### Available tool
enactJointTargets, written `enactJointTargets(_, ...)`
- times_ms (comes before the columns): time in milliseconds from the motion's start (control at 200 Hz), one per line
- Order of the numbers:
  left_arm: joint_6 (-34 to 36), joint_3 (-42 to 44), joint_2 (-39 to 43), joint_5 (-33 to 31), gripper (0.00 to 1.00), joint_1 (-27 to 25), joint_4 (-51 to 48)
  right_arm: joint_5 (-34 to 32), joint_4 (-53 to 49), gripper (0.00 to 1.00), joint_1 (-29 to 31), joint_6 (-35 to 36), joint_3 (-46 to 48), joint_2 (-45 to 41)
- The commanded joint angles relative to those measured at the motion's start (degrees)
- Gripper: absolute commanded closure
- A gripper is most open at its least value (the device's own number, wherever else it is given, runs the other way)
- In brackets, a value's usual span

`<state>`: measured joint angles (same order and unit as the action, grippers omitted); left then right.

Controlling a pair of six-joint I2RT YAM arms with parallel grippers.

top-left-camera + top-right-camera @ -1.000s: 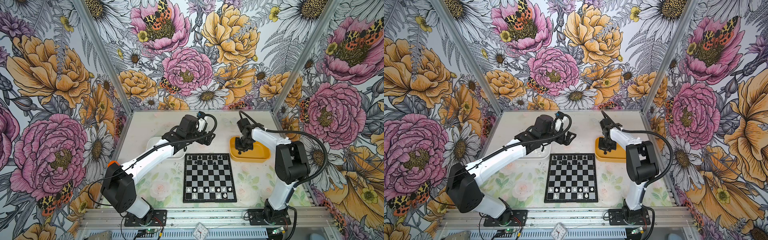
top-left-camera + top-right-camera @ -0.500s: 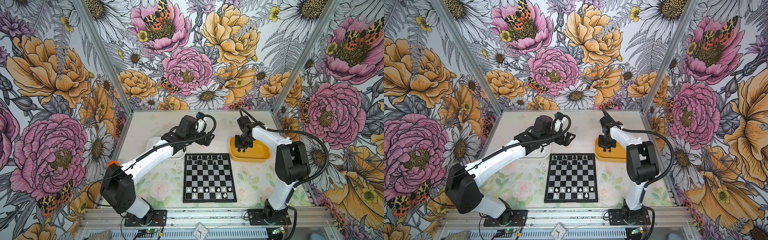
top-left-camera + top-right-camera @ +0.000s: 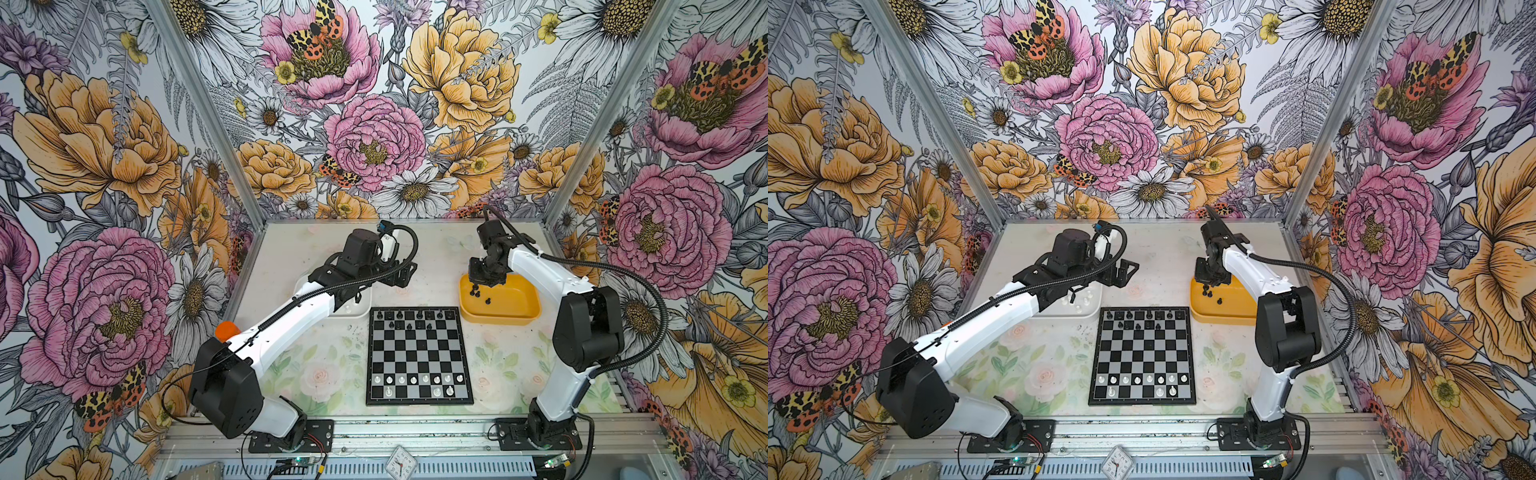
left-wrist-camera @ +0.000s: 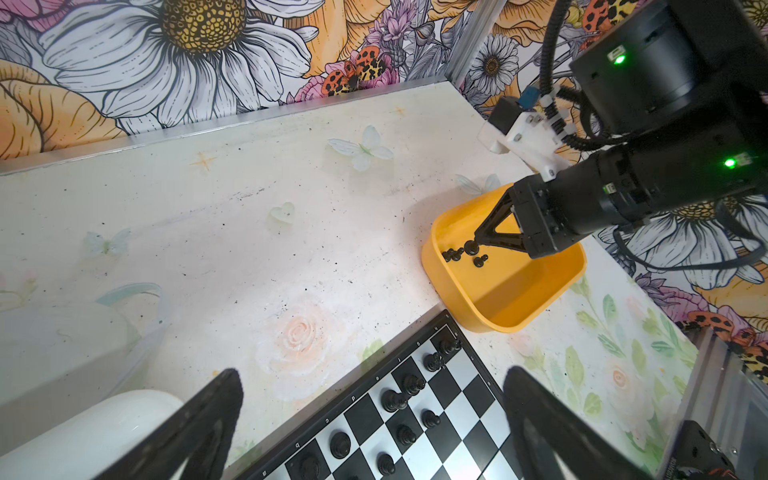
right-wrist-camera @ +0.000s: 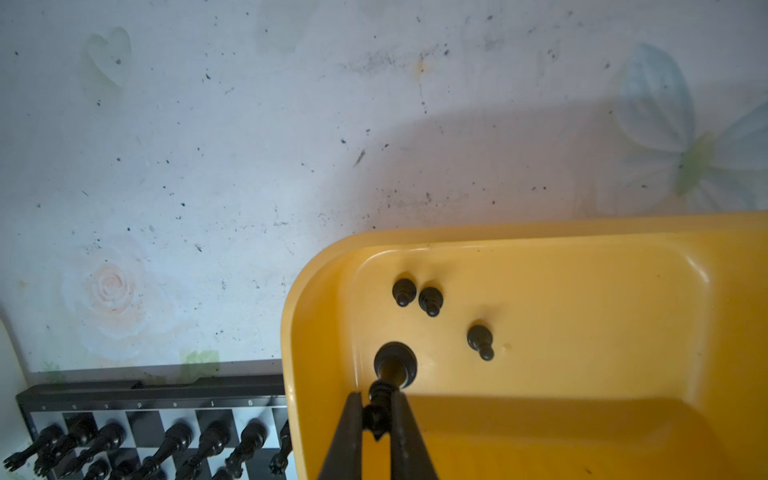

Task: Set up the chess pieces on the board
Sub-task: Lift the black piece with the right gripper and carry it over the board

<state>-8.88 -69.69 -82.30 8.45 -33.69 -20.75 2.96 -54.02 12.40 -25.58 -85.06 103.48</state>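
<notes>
Wallpaper of huge flowers walls the pale speckled counter (image 3: 432,253); the board (image 3: 419,357) lies centre-near, black chess pieces (image 3: 419,314) on its far rows, white chess pieces (image 3: 413,380) on its near ones. Far right, the yellow tray (image 3: 503,318) holds three black pawns (image 5: 480,340) and the right hand (image 5: 377,409) pinching a taller black piece (image 5: 394,365); far left, the left hand (image 4: 372,376) hangs spread wide beside the white tray (image 3: 1088,312) of spare white pieces (image 3: 1078,308).

Yellow tray (image 3: 515,305) sits right of centre on the table (image 3: 436,245), white tray (image 3: 362,308) left of centre, the two well apart. Table surface is a pale rose-and-butterfly print, scuffed with dark specks. Floral wallpaper (image 3: 374,137) covers the three walls. A small white clock (image 3: 401,462) sits at the front aluminium rail (image 3: 415,432).
</notes>
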Motion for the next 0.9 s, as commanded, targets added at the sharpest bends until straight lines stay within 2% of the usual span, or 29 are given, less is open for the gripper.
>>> enactJointTargets(0,-0.61,0.98,2.19,-1.00,0.01,0.81,0.89,0.88,-1.00,0.90,0.30,0.71,-2.70,-2.23)
enactJointTargets(305,-1.35,4.33,5.79,-1.37,0.01,2.81,0.89,1.61,-2.40,0.89,3.78,0.97,-7.65,-0.79)
enactJointTargets(625,-2.01,8.87,12.25,-2.16,0.01,5.14,-0.07,1.68,-5.03,0.89,9.39,0.54,-15.47,2.49)
enactJointTargets(896,-2.93,12.85,18.36,-2.91,0.01,7.43,-1.67,3.15,-5.39,0.89,13.35,-0.44,-18.07,4.16)
